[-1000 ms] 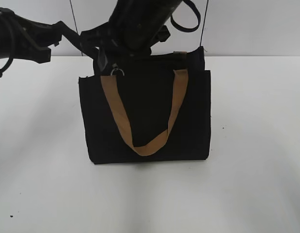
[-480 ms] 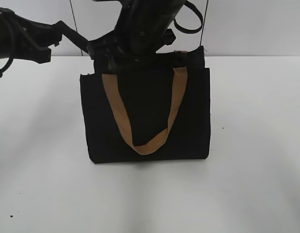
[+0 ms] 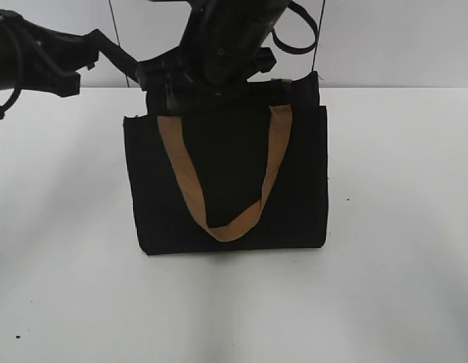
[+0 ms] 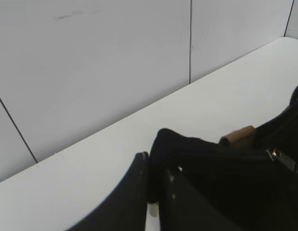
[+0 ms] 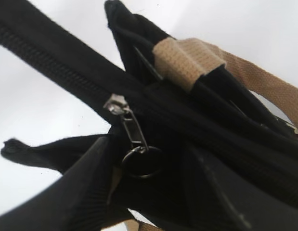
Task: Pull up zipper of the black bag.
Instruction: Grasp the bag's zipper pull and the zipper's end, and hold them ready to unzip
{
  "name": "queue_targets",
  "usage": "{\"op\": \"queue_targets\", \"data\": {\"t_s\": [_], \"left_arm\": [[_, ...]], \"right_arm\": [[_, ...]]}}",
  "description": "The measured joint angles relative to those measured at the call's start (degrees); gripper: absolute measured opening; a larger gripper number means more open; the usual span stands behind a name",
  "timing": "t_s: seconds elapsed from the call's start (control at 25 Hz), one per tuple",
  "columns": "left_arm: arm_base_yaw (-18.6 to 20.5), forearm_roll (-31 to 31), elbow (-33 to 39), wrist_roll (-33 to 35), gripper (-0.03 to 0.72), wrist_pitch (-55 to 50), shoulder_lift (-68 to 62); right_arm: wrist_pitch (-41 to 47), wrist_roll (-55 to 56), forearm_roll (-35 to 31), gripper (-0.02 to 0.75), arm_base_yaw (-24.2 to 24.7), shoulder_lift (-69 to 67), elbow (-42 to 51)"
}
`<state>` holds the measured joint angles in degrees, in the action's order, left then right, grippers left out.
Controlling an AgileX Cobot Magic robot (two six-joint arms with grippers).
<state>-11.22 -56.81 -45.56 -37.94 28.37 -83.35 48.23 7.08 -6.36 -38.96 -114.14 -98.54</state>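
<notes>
R gripper (image 5: pixel 144 192) straddles the zipper (image 5: pixel 132 132), fingers apart, ring between them – not pinched. L gripper (image 4: pixel 156 192) clamps the black bag (image 3: pixel 226 181) top corner. Bag upright on white table (image 3: pixel 400 227), center.

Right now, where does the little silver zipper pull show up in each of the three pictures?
Exterior view: not visible; the arms hide the top left corner of the black bag.
Left wrist view: the silver zipper pull sits at the right edge, on the bag's top.
Right wrist view: centre-left, tab and ring hanging from the zip line.
Shared landmark: the tan handle.
</notes>
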Motion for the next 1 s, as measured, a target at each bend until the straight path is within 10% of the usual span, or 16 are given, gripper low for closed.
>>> {"op": "queue_targets", "data": {"t_s": [0.32,1.0], "left_arm": [[0.0,0.0,0.0,-0.2,0.027,1.0,0.0],[-0.1,-0.2,0.0,-0.2,0.027,-2.2,0.0]], "right_arm": [[-1.4,0.7,0.7,0.018,0.0,-0.1,0.0],[3.0,-2.5,6.4,-0.013,-0.2,2.7,0.0]]}}
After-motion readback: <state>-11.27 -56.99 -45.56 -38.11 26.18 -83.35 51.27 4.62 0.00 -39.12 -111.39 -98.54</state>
